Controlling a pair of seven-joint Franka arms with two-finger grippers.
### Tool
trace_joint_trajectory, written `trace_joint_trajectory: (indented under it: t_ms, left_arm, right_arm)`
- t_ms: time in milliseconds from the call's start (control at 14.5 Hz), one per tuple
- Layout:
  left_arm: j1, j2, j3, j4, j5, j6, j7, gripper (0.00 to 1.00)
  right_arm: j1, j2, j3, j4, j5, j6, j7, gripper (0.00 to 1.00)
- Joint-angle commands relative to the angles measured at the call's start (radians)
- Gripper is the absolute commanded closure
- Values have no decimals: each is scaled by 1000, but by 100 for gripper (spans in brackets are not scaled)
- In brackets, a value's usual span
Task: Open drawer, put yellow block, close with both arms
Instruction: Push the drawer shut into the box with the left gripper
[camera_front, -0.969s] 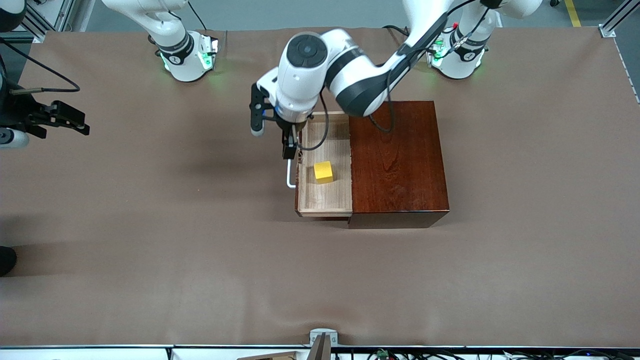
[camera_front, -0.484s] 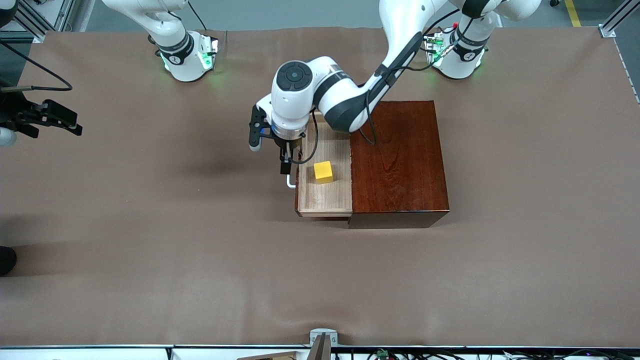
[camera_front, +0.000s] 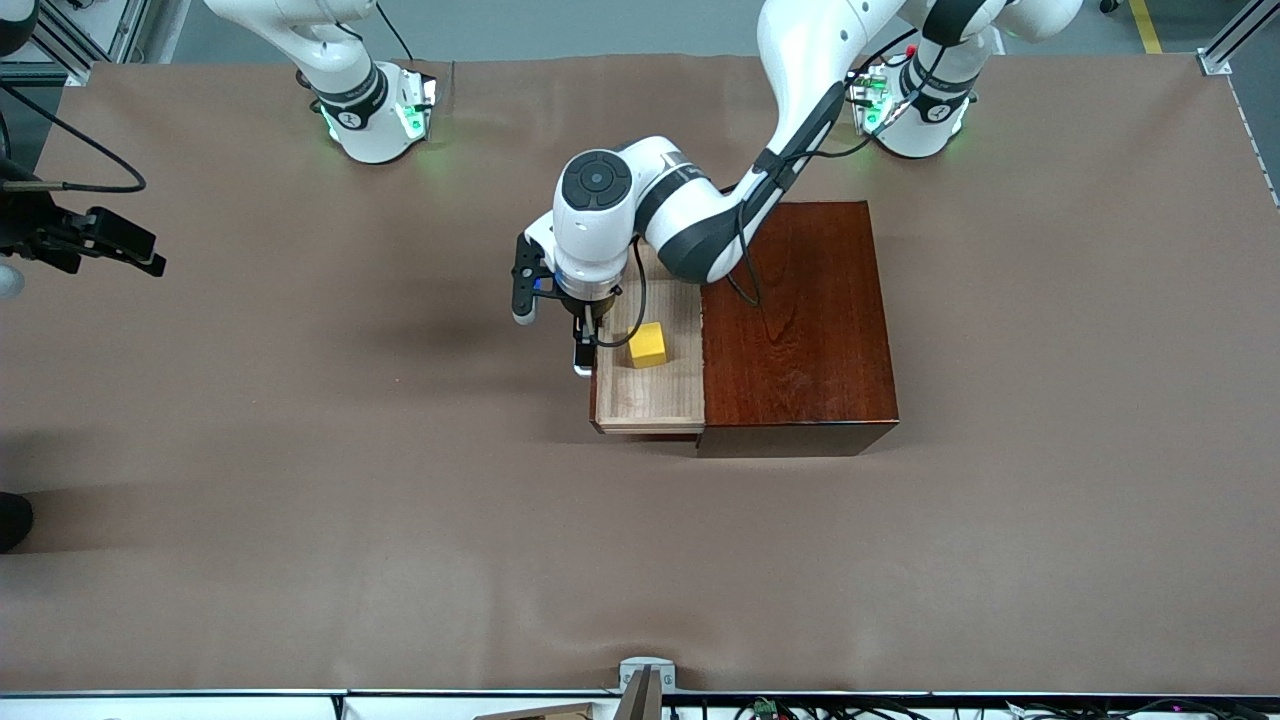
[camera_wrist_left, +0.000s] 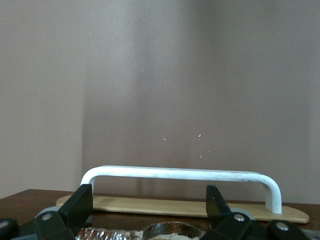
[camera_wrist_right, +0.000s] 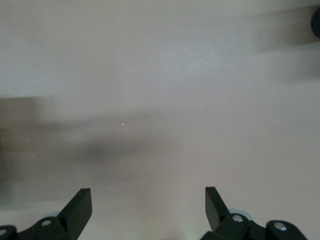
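Note:
The drawer (camera_front: 650, 395) stands pulled out of the dark mahogany box (camera_front: 800, 320) toward the right arm's end of the table. The yellow block (camera_front: 647, 344) lies in its pale-wood tray. My left gripper (camera_front: 583, 345) hangs low over the drawer's front edge, just above the white handle (camera_front: 580, 370). In the left wrist view the gripper (camera_wrist_left: 149, 202) is open, with the handle (camera_wrist_left: 180, 173) spanning close past the fingertips (camera_wrist_left: 82, 202) and not gripped. My right gripper (camera_front: 120, 245) waits at the right arm's end of the table, open and empty over bare table (camera_wrist_right: 148, 205).
The brown table cover (camera_front: 400, 500) spreads all round the box. The left arm's forearm (camera_front: 700, 220) crosses above the box's corner and the drawer's part nearest the bases. The two green-lit bases (camera_front: 380, 110) stand along the table's edge at the top of the front view.
My left gripper has come down and moved along the drawer front toward the front camera, ending just above the handle. The right gripper has barely shifted. The block and drawer have not moved.

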Motion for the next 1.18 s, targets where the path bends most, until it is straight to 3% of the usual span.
trace_joint_trajectory:
  t_ms: [0,415,623,1107]
  left_arm:
    - [-8,9,10,28,27,-20,11,0]
    - [-11,-21,56,31,27,-211,11,0]
    - [-11,-34,70,31,31,-233,11,0]
    - [-11,-35,73,31,167,-358,12,0]
  right_arm:
    - [-15,-23,11,-14,2,-1,44,0]
    - [-17,-20,11,1,0,-36,38,0]
    - [-15,-20,11,3,0,-38,38,0]
    - [-15,-18,11,3,0,-38,38,0]
